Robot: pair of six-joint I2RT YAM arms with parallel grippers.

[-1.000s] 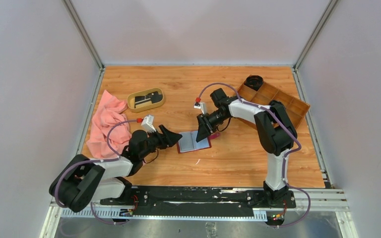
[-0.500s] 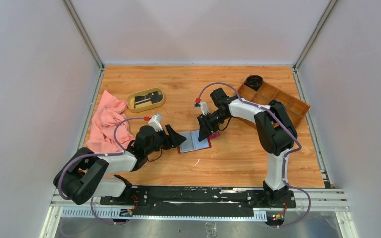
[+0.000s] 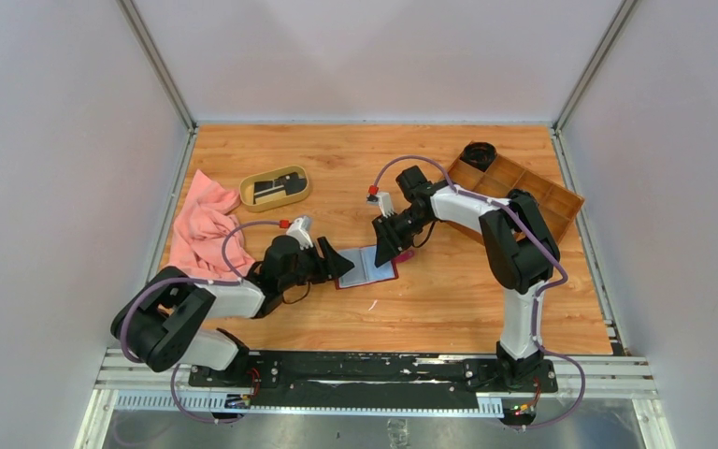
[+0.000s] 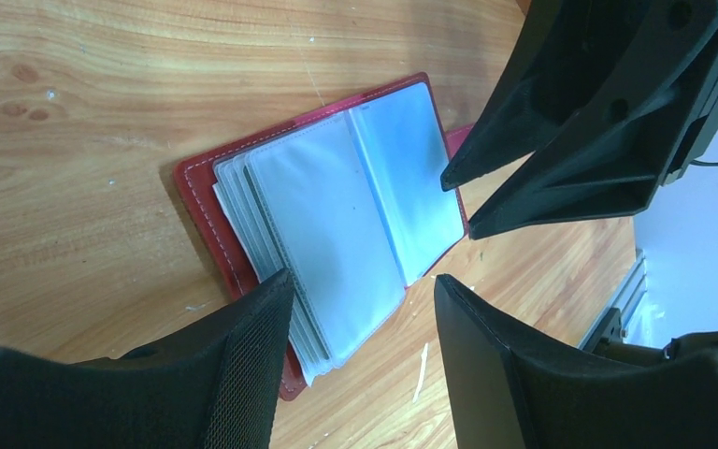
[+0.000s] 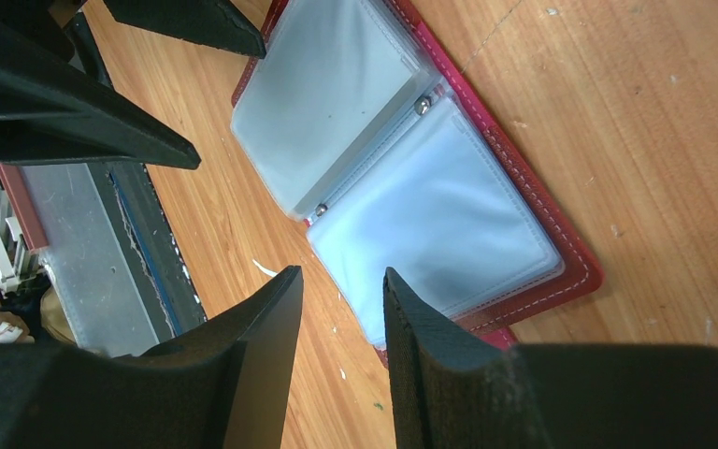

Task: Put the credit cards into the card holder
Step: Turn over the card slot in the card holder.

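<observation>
The card holder (image 3: 366, 267) lies open on the table, dark red with clear grey pockets facing up; it also shows in the left wrist view (image 4: 337, 215) and the right wrist view (image 5: 402, 178). My left gripper (image 3: 338, 262) is open and empty at its left edge, with its fingers astride the near corner (image 4: 365, 290). My right gripper (image 3: 385, 251) is open and empty just above its right page (image 5: 341, 276). The credit cards (image 3: 276, 188), black and pale, lie in the oval tan dish (image 3: 249, 184) at the back left, away from both grippers.
A pink cloth (image 3: 201, 232) lies at the left edge. A brown wooden compartment tray (image 3: 528, 192) stands at the back right with a black round object (image 3: 478, 152) at its far end. A small white scrap (image 3: 372, 305) lies in front of the card holder.
My left gripper has moved right, up to the card holder's left edge. My right gripper and the card holder have stayed where they were.
</observation>
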